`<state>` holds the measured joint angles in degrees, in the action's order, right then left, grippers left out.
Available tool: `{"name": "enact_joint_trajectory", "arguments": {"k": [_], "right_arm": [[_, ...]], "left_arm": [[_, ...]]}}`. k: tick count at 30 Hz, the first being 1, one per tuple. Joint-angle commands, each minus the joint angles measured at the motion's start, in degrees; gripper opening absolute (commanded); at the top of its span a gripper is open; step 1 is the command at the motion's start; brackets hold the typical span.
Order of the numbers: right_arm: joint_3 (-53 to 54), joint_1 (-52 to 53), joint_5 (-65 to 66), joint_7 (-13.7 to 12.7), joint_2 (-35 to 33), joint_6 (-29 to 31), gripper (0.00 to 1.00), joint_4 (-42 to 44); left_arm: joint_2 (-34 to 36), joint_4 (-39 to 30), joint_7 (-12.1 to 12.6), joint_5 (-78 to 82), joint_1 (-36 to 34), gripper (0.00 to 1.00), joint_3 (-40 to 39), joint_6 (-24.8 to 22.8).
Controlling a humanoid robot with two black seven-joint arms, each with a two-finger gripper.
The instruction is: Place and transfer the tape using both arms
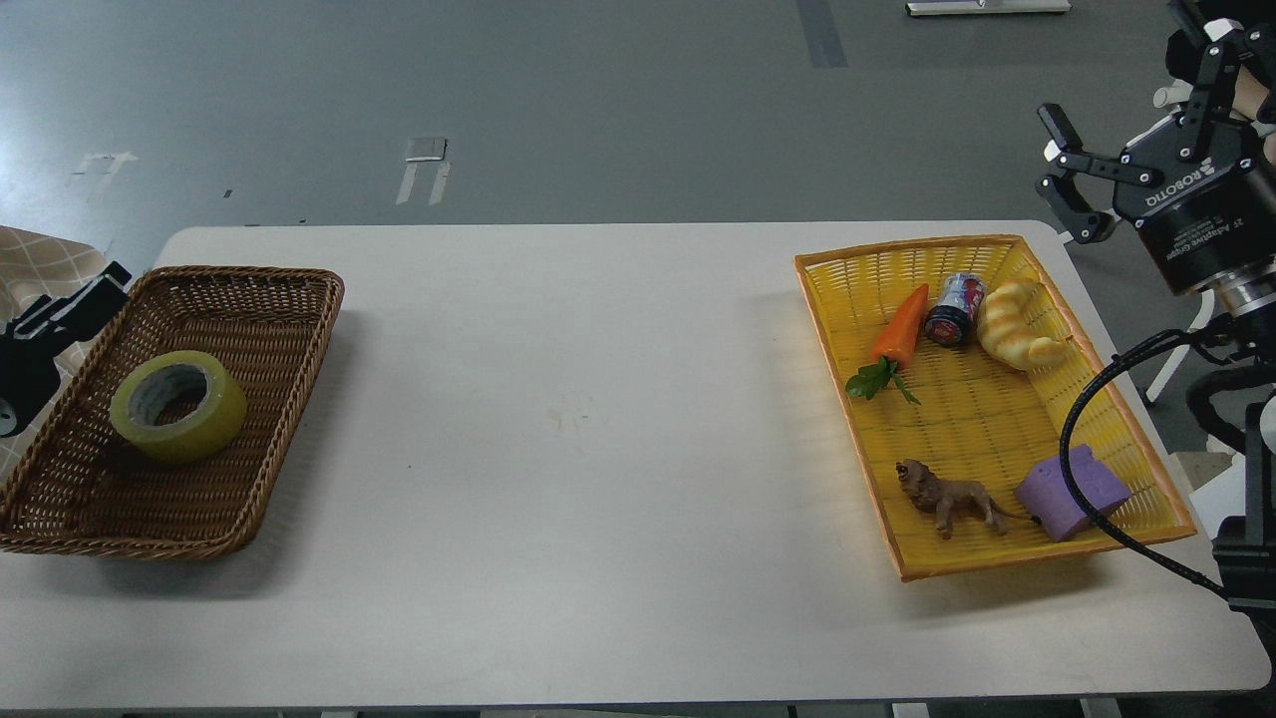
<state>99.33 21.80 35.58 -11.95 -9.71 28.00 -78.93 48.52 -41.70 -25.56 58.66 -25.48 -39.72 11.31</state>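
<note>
Tape [179, 404] lies flat in the brown wicker basket [289, 299] at the left of the table [598, 419], its hole facing up, so its axis stands upright. In the head view, the left gripper [60, 314] shows only as a dark end at the left edge, just beside the basket's far-left rim; whether it is open I cannot tell. It is much the nearer to the roll. The right gripper [1065, 178] hangs far right, beyond the yellow basket [997, 419], fingers spread, holding nothing.
</note>
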Motion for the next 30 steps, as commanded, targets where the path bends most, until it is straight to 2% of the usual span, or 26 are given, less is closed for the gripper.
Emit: {"name": "enact_joint_trajectory", "arguments": {"k": [1, 5, 8, 11, 16, 19, 21, 22, 26, 27, 28, 30], "right_arm": [[-0.1, -0.09, 0.02, 0.0, 0.13, 0.0, 1.0, 0.0], [-0.19, -0.09, 0.02, 0.0, 0.4, 0.0, 1.0, -0.09], [-0.19, -0.09, 0.02, 0.0, 0.92, 0.0, 1.0, 0.0], [-0.19, 0.0, 0.02, 0.0, 0.92, 0.0, 1.0, 0.0], [-0.19, 0.96, 0.02, 0.0, 0.92, 0.0, 1.0, 0.17], [-0.19, 3.07, 0.28, -0.09, 0.84, 0.0, 1.0, 1.75], [-0.19, 4.83, 0.28, -0.09, 0.92, 0.0, 1.0, 3.59], [-0.19, 4.83, 0.28, -0.09, 0.92, 0.0, 1.0, 3.6], [-0.28, 5.36, 0.46, -0.09, 0.92, 0.0, 1.0, 4.57], [-0.28, 5.36, 0.55, -0.01, 0.92, 0.0, 1.0, 4.57], [-0.36, 5.36, 0.55, -0.09, 1.01, 0.0, 1.0, 4.57], [-0.37, 5.45, 0.63, -0.09, 1.1, 0.0, 1.0, 4.57]], "left_arm": [[-2.2, -1.8, 0.25, -5.83, -3.26, 0.98, -0.36, -0.15], [-3.34, -9.16, 0.6, -8.28, -5.19, 0.98, -0.97, -0.15], [-6.59, -16.11, 0.6, -17.13, -7.91, 0.98, -0.89, -0.24], [-10.27, -20.07, 0.43, -21.64, -10.28, 0.98, -0.97, -0.32], [-18.28, -21.93, -0.19, -22.71, -13.98, 0.98, -3.69, -0.32], [-24.6, -22.99, 0.25, -23.58, -15.12, 0.98, -11.41, -1.02], [-27.77, -23.16, 0.43, -23.67, -17.14, 0.98, -12.4, -5.04], [-27.78, -23.17, 0.43, -23.67, -17.15, 0.98, -12.4, -5.07], [-30.5, -25.45, 0.95, -24.29, -17.24, 0.98, -13.45, -17.0], [-30.94, -25.45, 1.22, -24.73, -17.15, 0.98, -13.8, -18.15], [-31.38, -25.45, 1.74, -25.43, -17.15, 0.98, -14.07, -18.86], [-32.26, -25.45, 4.55, -29.02, -17.06, 0.98, -15.38, -19.83]]}}
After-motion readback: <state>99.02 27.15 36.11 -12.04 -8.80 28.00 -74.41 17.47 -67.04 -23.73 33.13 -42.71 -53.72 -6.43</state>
